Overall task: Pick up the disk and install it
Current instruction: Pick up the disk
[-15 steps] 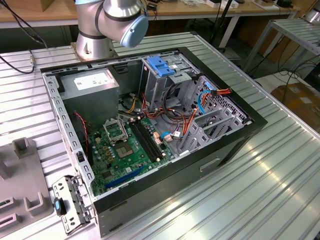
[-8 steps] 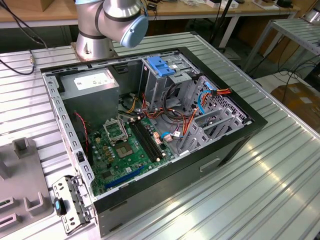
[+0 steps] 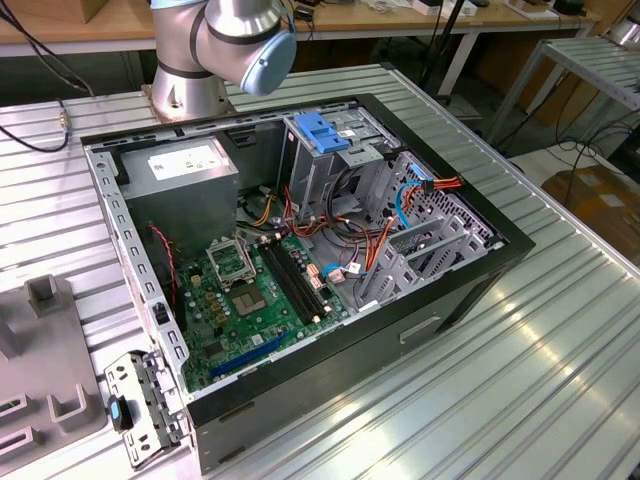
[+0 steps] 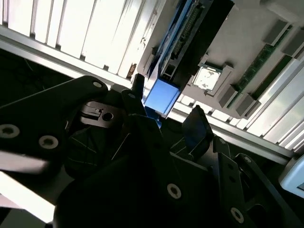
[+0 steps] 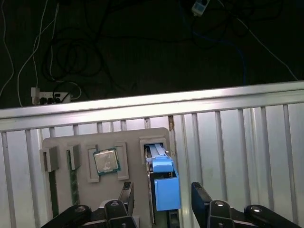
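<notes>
The disk (image 5: 166,189) stands on edge in a slot of a grey holder plate (image 5: 95,142), its blue side rail facing the camera in the first wrist view. My gripper (image 5: 163,202) hangs just over it, open. One dark finger (image 5: 127,197) sits on either side of the blue rail, with a gap on each side. In the second wrist view the blue end of the disk (image 4: 162,95) lies between the fingertips of the gripper (image 4: 166,102), and its dark casing runs away behind. The open computer case (image 3: 470,290) lies on the ribbed table, with a blue-topped drive cage (image 3: 325,135) inside.
The holder plate also carries a processor chip (image 5: 107,160) and memory sticks (image 5: 73,178). Part of the plate (image 3: 40,340) lies at the exterior view's left, beside the case. Inside the case are a grey power-supply box (image 3: 180,165), the motherboard (image 3: 250,300) and loose cables (image 3: 400,215). The table edge (image 5: 152,102) runs beyond the plate.
</notes>
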`<state>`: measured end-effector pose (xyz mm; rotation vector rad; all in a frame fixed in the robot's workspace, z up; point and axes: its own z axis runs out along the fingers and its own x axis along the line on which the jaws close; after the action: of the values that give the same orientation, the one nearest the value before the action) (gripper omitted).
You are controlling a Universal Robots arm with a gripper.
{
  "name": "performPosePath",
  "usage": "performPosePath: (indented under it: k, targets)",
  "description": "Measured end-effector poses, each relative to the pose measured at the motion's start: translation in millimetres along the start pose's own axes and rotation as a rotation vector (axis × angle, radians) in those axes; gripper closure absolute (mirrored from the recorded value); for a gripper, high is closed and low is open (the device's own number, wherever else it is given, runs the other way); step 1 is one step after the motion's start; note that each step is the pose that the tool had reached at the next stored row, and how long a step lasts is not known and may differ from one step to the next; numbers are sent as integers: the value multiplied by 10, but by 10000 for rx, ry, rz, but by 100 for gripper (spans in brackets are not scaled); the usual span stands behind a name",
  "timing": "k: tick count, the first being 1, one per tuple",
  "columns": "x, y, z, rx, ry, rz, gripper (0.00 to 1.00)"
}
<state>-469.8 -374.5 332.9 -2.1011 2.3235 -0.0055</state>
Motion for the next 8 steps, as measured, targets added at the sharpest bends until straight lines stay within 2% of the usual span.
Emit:
performPosePath:
  k: [2, 8]
  targets:
    - [1, 3, 65, 17, -1, -4, 40]
    - [2, 18, 178, 77, -8, -18, 40]
